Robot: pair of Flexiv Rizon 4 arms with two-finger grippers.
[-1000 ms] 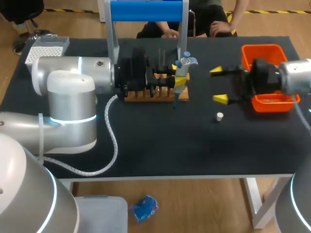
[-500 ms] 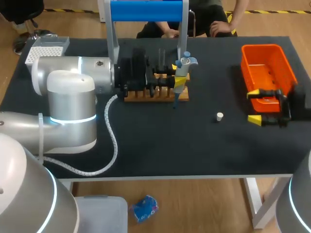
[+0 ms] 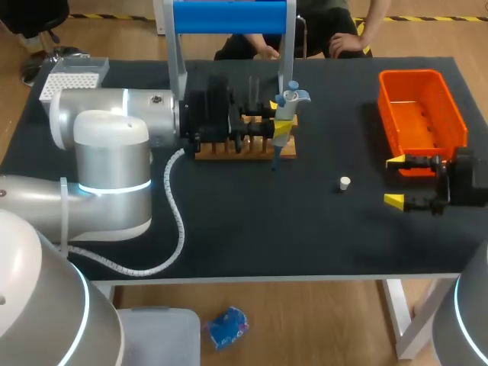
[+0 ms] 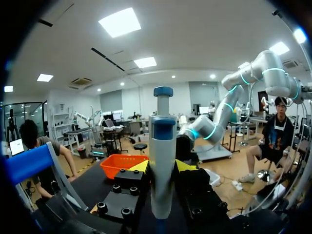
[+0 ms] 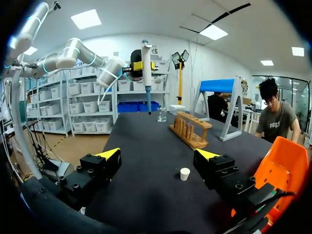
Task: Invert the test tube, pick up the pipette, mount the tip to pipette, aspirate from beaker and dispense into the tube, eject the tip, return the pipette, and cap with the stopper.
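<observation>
A flat black rectangular counter (image 3: 252,229) on white metal legs (image 3: 404,320) stands on a warm brown wood-look floor (image 3: 305,324). Overhead, a white ceiling (image 4: 195,44) carries bright square light panels (image 4: 122,21). The far walls (image 5: 222,61) are white too.

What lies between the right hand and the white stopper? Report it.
Only bare black tabletop separates the right hand from the stopper, as the head view and right wrist view both show.

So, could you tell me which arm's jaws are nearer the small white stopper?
Right. Right arm: open jaws facing the stopper close by. Left arm: jaws holding the pipette farther off, by the rack.
</observation>
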